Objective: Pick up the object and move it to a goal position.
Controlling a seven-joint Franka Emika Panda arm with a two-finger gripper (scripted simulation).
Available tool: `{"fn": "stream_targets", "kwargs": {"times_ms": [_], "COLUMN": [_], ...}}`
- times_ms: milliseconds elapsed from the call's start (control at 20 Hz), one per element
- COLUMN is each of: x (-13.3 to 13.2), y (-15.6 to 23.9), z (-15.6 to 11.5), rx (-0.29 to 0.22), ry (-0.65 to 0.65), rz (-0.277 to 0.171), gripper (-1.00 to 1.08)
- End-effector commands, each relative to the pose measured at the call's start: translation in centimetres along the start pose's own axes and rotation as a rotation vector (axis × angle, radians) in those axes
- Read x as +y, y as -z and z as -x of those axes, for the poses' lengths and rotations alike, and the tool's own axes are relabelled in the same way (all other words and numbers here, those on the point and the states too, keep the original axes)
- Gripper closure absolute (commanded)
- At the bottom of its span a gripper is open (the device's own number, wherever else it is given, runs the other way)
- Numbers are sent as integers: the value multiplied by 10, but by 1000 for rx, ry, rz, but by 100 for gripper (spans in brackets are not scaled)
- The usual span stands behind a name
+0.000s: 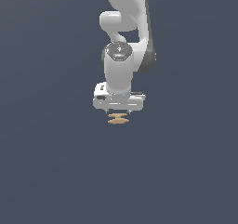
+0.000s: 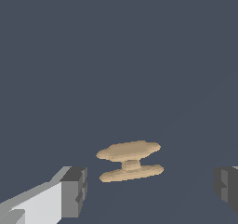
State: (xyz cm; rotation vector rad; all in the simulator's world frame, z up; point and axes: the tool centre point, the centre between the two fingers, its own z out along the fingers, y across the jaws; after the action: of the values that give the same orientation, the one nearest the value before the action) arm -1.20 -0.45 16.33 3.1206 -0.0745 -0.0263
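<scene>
So the object (image 2: 130,161) sits low-centre in the wrist view, between the gripper's (image 2: 151,188) wide-apart fingers (image 2: 74,190), touching neither. Its long axis looks to run finger to finger. Exterior view: it's right under the hand, mid-frame.

Surface (image 1: 51,172): plain dark blue-grey; uniform in both views; no markings were seen
Other items: none were visible on it

Object (image 1: 118,119): small tan-orange piece, two thin flat discs with tapered ends stacked on a short narrow stem. Lies level, directly below the hand (image 1: 118,110), between its two fingers, touching neither.
</scene>
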Motion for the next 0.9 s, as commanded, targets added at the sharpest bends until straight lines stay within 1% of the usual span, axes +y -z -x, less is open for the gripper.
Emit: {"fn": "stream_targets", "kwargs": {"times_ms": [0,300,850], "x": [-1,-3,-6], "y": [-3,-14,-37], "z": [1,6,18], "rx": [0,-2,-6], "ry": [-38,-170,-486], "rz": [-2,-10,-23], "gripper": [-92,-92,-92]}}
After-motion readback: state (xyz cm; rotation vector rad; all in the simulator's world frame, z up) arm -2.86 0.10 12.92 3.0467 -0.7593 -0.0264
